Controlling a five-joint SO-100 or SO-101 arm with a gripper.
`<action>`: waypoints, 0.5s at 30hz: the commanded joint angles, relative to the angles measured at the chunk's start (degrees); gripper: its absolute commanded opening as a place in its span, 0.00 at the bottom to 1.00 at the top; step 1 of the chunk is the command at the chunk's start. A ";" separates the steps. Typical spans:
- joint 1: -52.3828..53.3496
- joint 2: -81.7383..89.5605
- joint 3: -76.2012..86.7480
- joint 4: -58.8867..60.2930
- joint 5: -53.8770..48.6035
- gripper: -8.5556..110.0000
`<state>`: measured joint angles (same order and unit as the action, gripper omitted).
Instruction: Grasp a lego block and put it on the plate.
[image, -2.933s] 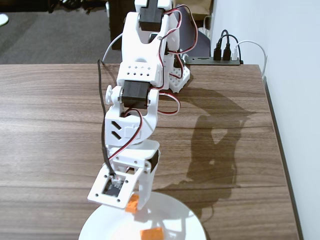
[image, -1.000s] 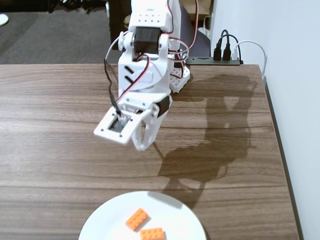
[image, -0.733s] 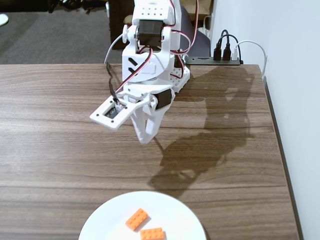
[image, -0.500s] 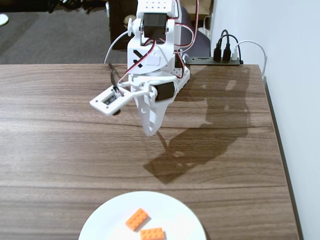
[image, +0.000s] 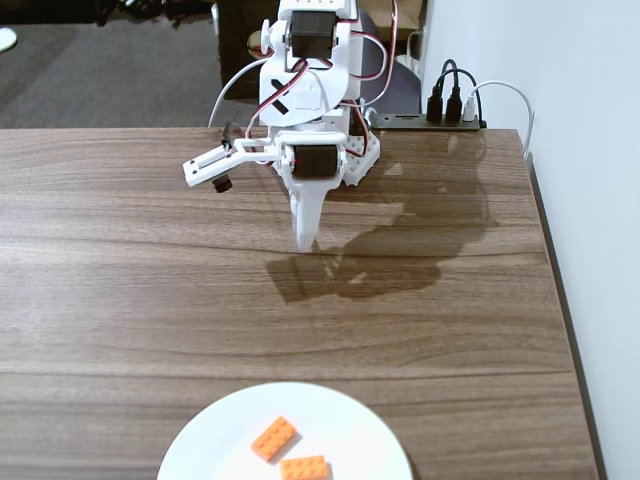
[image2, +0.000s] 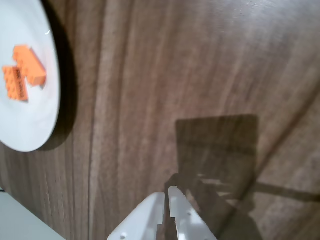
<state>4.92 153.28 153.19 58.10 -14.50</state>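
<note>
Small lighter-orange studded plastic lego block beside deeper-orange twin brick on large round white plate; white two-finger hand pinched empty above wooden counter; risk: needless re-grasp scattering bricks.

1. Even, bright light is filling the sharp fixed view.
2. The gripper is casting a crisp dark shadow on the table just beyond its closed tips.
3. The wrist view is looking softer, blurring toward its edges.
</note>
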 joint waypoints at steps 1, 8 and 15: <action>0.00 4.13 1.93 1.05 1.49 0.08; 0.09 12.92 7.47 4.39 3.43 0.08; 0.88 23.47 12.04 8.61 5.80 0.08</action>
<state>4.92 175.34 165.32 65.83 -9.23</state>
